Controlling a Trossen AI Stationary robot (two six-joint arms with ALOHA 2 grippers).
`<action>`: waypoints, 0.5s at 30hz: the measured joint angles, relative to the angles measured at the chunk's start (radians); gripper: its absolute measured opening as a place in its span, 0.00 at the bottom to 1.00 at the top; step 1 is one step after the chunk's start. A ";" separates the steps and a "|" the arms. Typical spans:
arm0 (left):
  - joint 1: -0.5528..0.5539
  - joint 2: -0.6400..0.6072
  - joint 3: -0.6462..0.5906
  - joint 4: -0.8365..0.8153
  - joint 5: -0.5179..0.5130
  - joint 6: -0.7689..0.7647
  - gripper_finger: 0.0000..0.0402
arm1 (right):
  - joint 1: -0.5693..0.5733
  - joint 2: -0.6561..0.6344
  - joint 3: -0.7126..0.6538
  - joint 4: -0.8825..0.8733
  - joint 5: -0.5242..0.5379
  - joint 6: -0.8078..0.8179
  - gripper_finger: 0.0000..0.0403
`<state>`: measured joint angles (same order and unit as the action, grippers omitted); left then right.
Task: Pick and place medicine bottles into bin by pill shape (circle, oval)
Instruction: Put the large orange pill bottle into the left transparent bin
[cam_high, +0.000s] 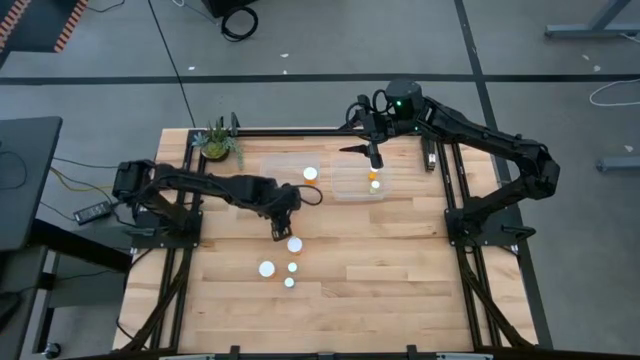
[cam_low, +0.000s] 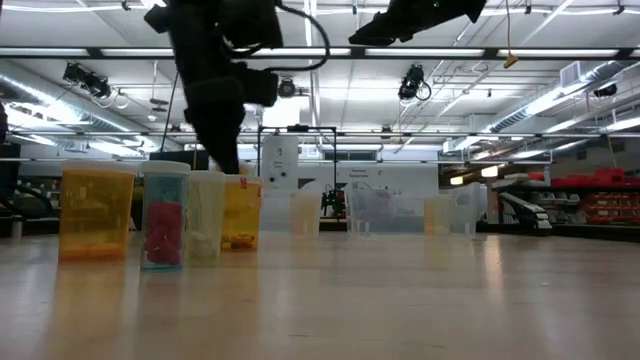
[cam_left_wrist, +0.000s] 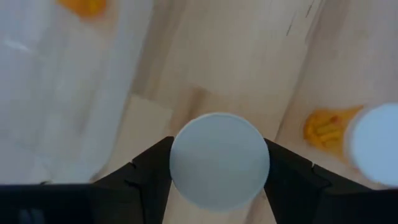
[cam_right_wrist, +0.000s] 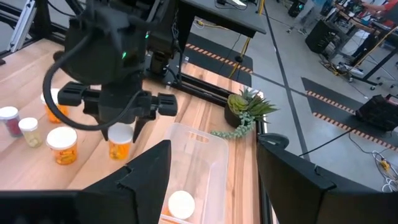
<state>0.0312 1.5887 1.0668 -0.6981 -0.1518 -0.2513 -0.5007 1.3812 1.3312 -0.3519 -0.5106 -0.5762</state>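
With my two dark fingers part open just above a small amber-orange medicine bottle with a round white cap (cam_left_wrist: 219, 160), my left pincer (cam_high: 281, 229) stands over the middle of the pale wooden table (cam_high: 400, 270), the bottle upright, neither finger pressed to it. Just beside it is a wider white-capped amber bottle (cam_high: 295, 244), and a little farther toward the table's front edge are three more: one wide (cam_high: 266, 268) and two small (cam_high: 292, 267) (cam_high: 289, 283). Behind my left pincer lies a clear plastic bin (cam_high: 290, 165) with one white-capped bottle (cam_high: 310, 173) inside it. Next to that sits a second clear bin (cam_high: 350, 190) holding two small bottles (cam_high: 374, 181). My right pincer (cam_high: 376, 160) hangs above this second bin with its fingers spread and nothing between them. A small green potted plant (cam_high: 217, 141) stands at the table's far left corner
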 joint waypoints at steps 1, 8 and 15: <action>0.010 0.000 0.020 -0.007 0.000 0.010 0.55 | 0.000 0.000 0.000 0.000 0.000 0.000 0.61; 0.103 0.000 0.110 -0.032 -0.035 0.089 0.59 | 0.000 0.000 0.000 -0.006 0.000 0.000 0.61; 0.211 0.000 0.117 -0.035 -0.037 0.118 0.55 | 0.000 0.000 0.000 -0.006 0.000 0.000 0.61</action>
<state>0.2427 1.5887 1.1843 -0.7330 -0.1884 -0.1338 -0.5007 1.3814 1.3312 -0.3584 -0.5106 -0.5766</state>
